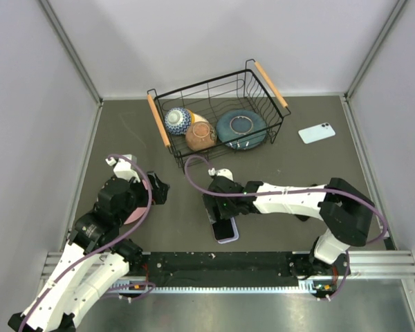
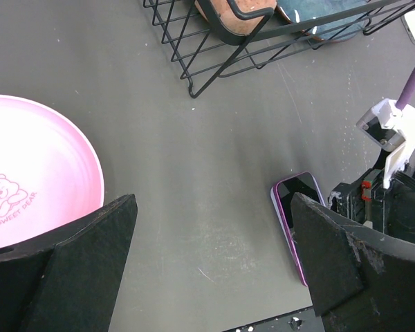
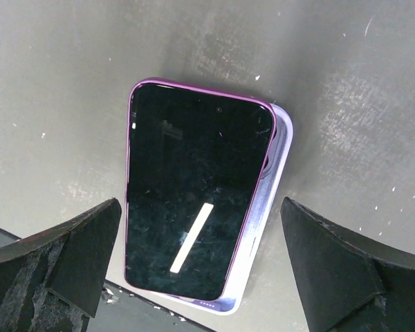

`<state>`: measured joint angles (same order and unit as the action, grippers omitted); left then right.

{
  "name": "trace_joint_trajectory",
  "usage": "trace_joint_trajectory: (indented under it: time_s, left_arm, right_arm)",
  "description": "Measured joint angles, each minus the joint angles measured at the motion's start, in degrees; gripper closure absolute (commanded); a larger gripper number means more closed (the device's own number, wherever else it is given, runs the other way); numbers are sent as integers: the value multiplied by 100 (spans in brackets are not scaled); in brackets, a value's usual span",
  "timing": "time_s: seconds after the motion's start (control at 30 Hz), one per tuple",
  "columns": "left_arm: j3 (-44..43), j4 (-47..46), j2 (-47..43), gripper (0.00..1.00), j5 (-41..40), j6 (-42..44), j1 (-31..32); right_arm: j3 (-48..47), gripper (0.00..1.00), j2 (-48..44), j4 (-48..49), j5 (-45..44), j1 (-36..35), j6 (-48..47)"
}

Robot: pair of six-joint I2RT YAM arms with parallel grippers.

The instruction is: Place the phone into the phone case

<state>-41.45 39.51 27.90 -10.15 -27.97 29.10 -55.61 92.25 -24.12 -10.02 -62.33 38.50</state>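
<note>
The black phone [image 3: 194, 200] lies screen up on the pale lavender phone case [image 3: 268, 207], near the table's front edge. The case's right wall and bottom edge stick out from under the phone, so the phone sits a little askew in it. My right gripper [image 3: 200, 256] is open and empty just above the phone, one finger on each side. In the top view it [image 1: 221, 209] covers the phone's [image 1: 225, 227] far end. My left gripper [image 2: 214, 256] is open and empty over bare table; the phone [image 2: 299, 190] and case [image 2: 285, 223] show at its right finger.
A pink plate [image 2: 34, 173] lies under the left arm at the left. A black wire basket [image 1: 218, 114] holding bowls stands at the back middle. A pale blue phone [image 1: 316, 133] lies at the back right. The black rail [image 1: 228, 263] runs along the front.
</note>
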Motion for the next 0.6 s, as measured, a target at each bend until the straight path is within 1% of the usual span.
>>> trace_joint_trajectory:
  time_s: [0.47,0.6]
  left_arm:
    - [0,0,83,2,-2,0,9]
    - [0,0,87,2,-2,-2,9]
  right_arm:
    - [-111,1,317,2,17,0,-9]
    - [-111,4,365,-7,2,0,33]
